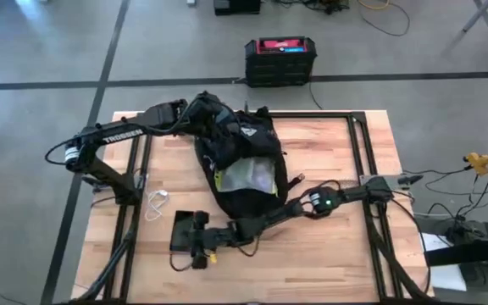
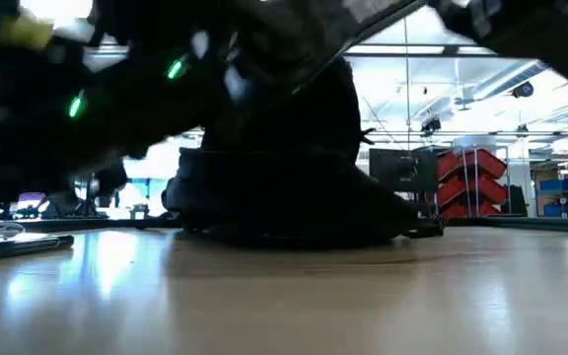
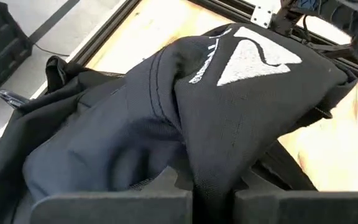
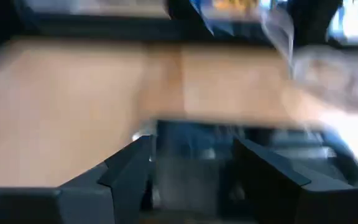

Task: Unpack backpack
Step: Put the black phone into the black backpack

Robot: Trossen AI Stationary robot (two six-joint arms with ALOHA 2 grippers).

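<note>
High view: you see the backpack [image 1: 240, 161] lying near the middle of the table [image 1: 329, 246], closer to its far edge, its main opening showing pale contents. The left gripper [image 1: 195, 110] sits at the backpack's far left corner. The right gripper [image 1: 189, 235] lies low near the table's near edge, at a flat dark object [image 1: 181, 229].

Low view: the backpack [image 2: 284, 187] rests on the table surface [image 2: 294, 296]; blurred arm parts cross above it.

Left wrist view: the left gripper's fingers [image 3: 117, 208] are clenched on a fold of backpack fabric, below the pale triangular logo [image 3: 253, 59].

Right wrist view: the right gripper's fingers [image 4: 129, 168] stand spread on either side of the flat dark object [image 4: 191, 155]; you cannot tell whether they touch it.
</note>
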